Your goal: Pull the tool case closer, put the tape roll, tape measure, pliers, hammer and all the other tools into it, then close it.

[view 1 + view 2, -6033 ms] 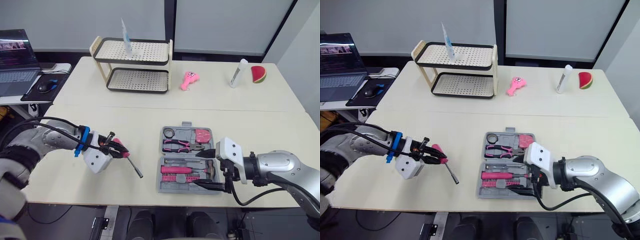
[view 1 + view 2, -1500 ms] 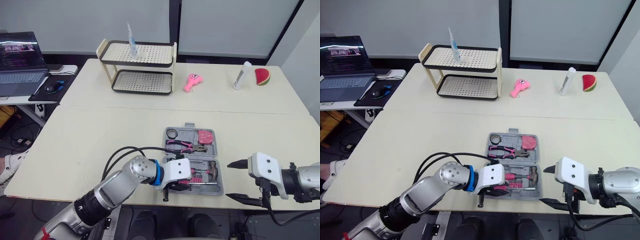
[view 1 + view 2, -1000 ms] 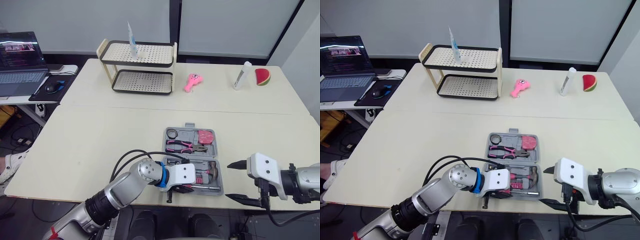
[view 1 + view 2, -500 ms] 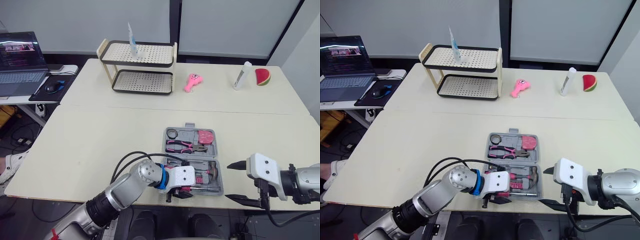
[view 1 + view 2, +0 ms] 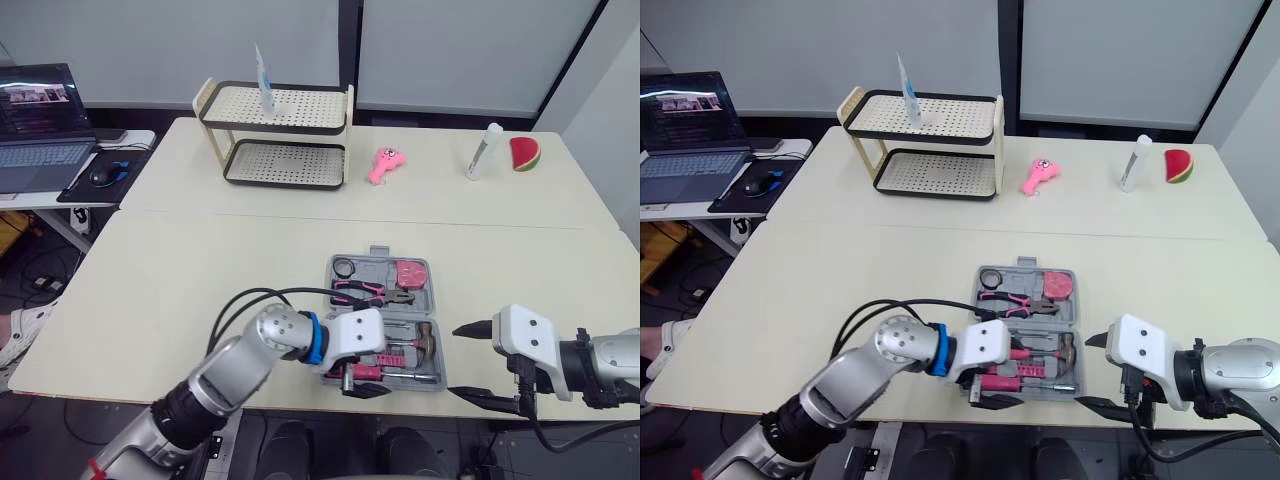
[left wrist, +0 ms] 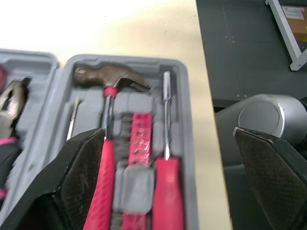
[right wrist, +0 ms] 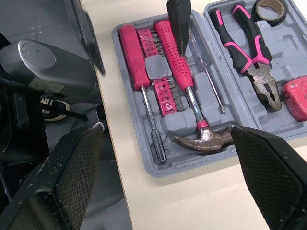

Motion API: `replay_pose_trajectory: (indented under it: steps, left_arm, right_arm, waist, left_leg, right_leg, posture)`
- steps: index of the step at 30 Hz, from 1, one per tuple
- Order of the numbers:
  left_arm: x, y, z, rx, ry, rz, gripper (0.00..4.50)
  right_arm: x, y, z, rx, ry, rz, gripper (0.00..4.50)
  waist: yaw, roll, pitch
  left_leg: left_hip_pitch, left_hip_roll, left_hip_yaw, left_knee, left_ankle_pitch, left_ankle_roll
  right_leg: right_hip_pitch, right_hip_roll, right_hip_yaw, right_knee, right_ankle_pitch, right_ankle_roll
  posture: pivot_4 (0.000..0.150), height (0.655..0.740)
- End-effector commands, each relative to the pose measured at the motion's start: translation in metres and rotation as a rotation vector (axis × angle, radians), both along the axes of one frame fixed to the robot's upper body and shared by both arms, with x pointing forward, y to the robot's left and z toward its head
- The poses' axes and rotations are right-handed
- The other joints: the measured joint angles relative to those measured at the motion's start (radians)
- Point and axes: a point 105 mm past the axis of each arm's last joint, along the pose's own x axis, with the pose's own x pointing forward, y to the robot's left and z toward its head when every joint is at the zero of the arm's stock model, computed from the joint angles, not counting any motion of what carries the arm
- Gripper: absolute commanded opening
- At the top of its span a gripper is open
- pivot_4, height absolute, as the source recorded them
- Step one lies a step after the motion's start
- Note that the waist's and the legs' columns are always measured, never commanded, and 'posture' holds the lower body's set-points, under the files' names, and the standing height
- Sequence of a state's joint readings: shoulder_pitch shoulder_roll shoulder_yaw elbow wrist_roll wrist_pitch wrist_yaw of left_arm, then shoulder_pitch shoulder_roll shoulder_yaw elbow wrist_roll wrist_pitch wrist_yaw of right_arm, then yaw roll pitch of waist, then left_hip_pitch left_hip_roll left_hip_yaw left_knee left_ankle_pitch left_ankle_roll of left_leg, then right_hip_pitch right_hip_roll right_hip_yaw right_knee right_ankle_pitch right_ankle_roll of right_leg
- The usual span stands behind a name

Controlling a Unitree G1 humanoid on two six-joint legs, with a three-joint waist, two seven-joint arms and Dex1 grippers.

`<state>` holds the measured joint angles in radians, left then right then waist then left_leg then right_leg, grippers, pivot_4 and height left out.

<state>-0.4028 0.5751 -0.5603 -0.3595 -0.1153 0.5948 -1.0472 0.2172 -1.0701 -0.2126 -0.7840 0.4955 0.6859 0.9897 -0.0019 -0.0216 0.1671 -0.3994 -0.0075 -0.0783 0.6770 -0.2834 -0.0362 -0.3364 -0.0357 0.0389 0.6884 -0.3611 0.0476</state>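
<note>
Grey plastic tool case [image 5: 378, 313] lies open, spread left gripper [image 5: 358, 382] over its near edge, spread right gripper [image 5: 455, 362] beside it.

A pale cream table top [image 5: 200, 270], with a seam running across it, carries an open grey plastic tool case [image 5: 385, 312] near its front edge. Beyond the case and to its left stands a two-tier rack of black-rimmed perforated trays [image 5: 280, 163]. Straight beyond the case lies a small pink toy [image 5: 381, 163]. Beyond it to the right are a white tube [image 5: 481, 150] and a red watermelon-slice toy [image 5: 523, 153].
</note>
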Motion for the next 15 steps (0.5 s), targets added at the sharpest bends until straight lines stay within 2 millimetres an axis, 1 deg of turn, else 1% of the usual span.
replay_pose_trajectory:
  steps: [1,5,7,12,13,15]
  left_arm:
    - [-0.001,0.005,0.003,0.000,-0.027,-0.079,3.58]
    - [-0.003,0.005,-0.007,0.022,-0.025,-0.093,2.32]
    - [-0.001,0.004,-0.013,0.035,-0.030,-0.083,1.76]
    - [0.001,-0.001,-0.023,0.049,-0.022,-0.065,0.17]
    - [0.000,-0.002,-0.025,0.051,-0.018,-0.061,0.08]
    - [0.001,-0.004,-0.029,0.062,-0.019,-0.057,0.08]
  right_arm:
    - [-0.001,0.007,0.008,0.018,-0.036,0.025,4.50]
    - [0.000,0.008,0.009,0.029,-0.040,0.023,4.50]
    - [0.000,0.009,0.009,0.033,-0.041,0.023,4.50]
    - [0.000,0.010,0.008,0.034,-0.041,0.022,4.50]
    - [0.000,0.010,0.008,0.034,-0.041,0.022,4.50]
    - [0.000,0.010,0.008,0.035,-0.041,0.022,4.50]
  waist:
    - [0.000,0.000,0.000]
    - [0.000,0.000,0.000]
    - [0.000,0.000,0.000]
    - [0.000,0.000,0.000]
    - [0.000,0.000,0.000]
    - [0.000,0.000,0.000]
  left_leg:
    - [0.000,0.000,0.000,0.000,0.000,0.000]
    - [0.000,0.000,0.000,0.000,0.000,0.000]
    - [0.000,0.000,0.000,0.000,0.000,0.000]
    - [0.000,0.000,0.000,0.000,0.000,0.000]
    - [0.000,0.000,0.000,0.000,0.000,0.000]
    - [0.000,0.000,0.000,0.000,0.000,0.000]
  right_leg:
    - [0.000,0.000,0.000,0.000,0.000,0.000]
    - [0.000,0.000,0.000,0.000,0.000,0.000]
    - [0.000,0.000,0.000,0.000,0.000,0.000]
    - [0.000,0.000,0.000,0.000,0.000,0.000]
    - [0.000,0.000,0.000,0.000,0.000,0.000]
    - [0.000,0.000,0.000,0.000,0.000,0.000]
  posture:
    - [0.150,0.7290]
    - [0.150,0.7290]
    - [0.150,0.7290]
    - [0.150,0.7290]
    - [0.150,0.7290]
    - [0.150,0.7290]
